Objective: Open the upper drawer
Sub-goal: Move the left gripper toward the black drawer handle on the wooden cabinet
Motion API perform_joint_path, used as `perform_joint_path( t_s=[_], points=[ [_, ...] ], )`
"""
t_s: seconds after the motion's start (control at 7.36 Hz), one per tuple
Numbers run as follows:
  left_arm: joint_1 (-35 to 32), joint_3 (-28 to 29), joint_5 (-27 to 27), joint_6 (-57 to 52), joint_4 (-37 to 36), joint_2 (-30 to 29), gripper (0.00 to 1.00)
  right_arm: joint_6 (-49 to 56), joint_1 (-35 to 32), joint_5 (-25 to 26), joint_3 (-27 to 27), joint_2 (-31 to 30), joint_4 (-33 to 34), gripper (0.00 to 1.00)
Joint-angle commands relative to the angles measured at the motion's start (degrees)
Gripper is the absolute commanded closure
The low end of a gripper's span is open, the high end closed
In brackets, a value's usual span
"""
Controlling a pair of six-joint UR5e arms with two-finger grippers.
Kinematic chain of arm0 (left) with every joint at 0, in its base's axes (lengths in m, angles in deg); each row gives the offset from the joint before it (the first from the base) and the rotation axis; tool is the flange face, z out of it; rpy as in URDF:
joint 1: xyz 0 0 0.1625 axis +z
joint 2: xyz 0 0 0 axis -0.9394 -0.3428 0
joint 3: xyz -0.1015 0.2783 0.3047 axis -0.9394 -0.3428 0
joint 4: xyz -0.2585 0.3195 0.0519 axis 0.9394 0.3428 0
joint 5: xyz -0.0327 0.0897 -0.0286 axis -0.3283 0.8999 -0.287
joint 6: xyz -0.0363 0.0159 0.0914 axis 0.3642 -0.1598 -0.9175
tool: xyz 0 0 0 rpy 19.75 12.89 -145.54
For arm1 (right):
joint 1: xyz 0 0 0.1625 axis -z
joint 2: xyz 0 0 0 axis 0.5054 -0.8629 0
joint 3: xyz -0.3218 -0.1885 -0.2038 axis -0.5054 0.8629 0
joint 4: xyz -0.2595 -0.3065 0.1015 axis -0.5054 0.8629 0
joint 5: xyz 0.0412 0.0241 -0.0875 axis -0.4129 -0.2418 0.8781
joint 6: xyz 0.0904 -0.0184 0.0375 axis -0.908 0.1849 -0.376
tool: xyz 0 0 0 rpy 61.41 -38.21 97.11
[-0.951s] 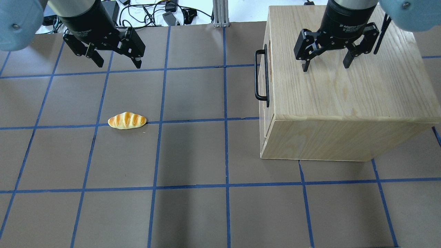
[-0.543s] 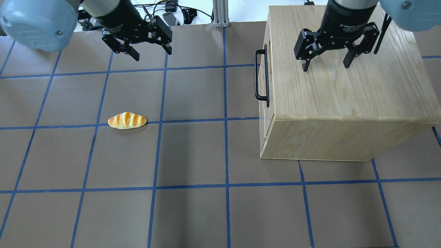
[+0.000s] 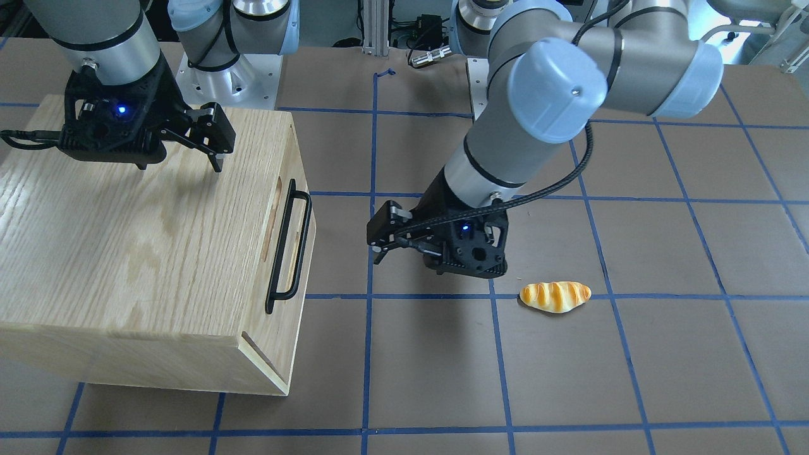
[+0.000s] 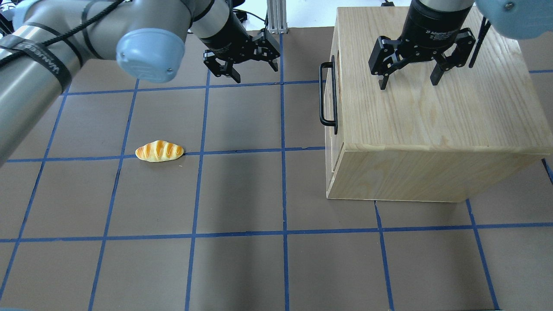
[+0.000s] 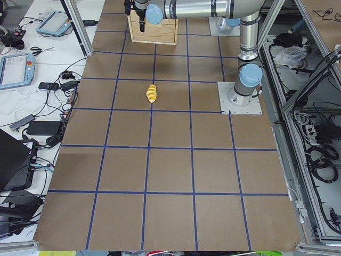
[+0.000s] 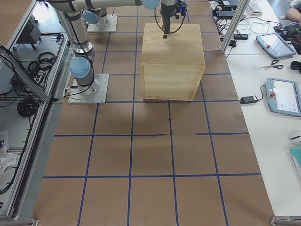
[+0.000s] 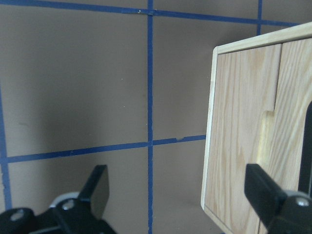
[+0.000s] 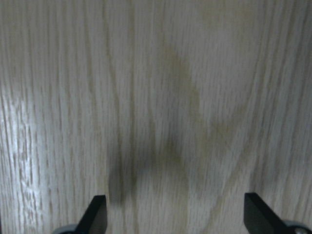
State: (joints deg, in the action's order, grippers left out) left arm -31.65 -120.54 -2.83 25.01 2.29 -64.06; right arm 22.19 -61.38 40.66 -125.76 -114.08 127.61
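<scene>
Front-facing view first: a little bread roll (image 3: 555, 296) lies on the brown table (image 3: 442, 379). It is not part of the job and is well apart from the box.

Just behind it, the left gripper (image 3: 381, 232) hangs high over the table. Its two fingers are spread wide and hold nothing. They point mostly down at the table. The gripper is near the drawer's handle but does not touch it.

The upper drawer (image 3: 284, 253) sits at the top of the cabinet's front, facing the left gripper. It looks pushed all the way in. Its long black handle (image 3: 302, 246) sticks out from the front.

Farther back, the right gripper (image 4: 408, 82) hangs just over the cabinet top. Its fingers are spread too and hold nothing.

I think the step now is getting to the handle. To do it well, the left gripper should line up with the middle of the bar, with one finger on each side. Then it should close tight and pull straight out, not sideways. The cabinet might slide along, so the right gripper could press down on the top.
</scene>
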Motion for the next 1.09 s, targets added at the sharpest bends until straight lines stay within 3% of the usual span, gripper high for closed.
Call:
perform_joint_path(
  t_s=[0.0,0.14,0.95],
  points=[
    [-2.4,0.1,-2.0,3.0,-2.1,-2.2,0.00,0.0,0.0,0.0,0.0,0.0,0.0,0.00],
    [-2.9,0.1,-5.1,3.7,-2.2,-2.2,0.00,-0.1,0.0,0.0,0.0,0.0,0.0,0.00],
    [-5.4,-0.1,-5.4,4.7,-2.3,-2.4,0.00,-0.1,0.0,0.0,0.0,0.0,0.0,0.00]
  ],
)
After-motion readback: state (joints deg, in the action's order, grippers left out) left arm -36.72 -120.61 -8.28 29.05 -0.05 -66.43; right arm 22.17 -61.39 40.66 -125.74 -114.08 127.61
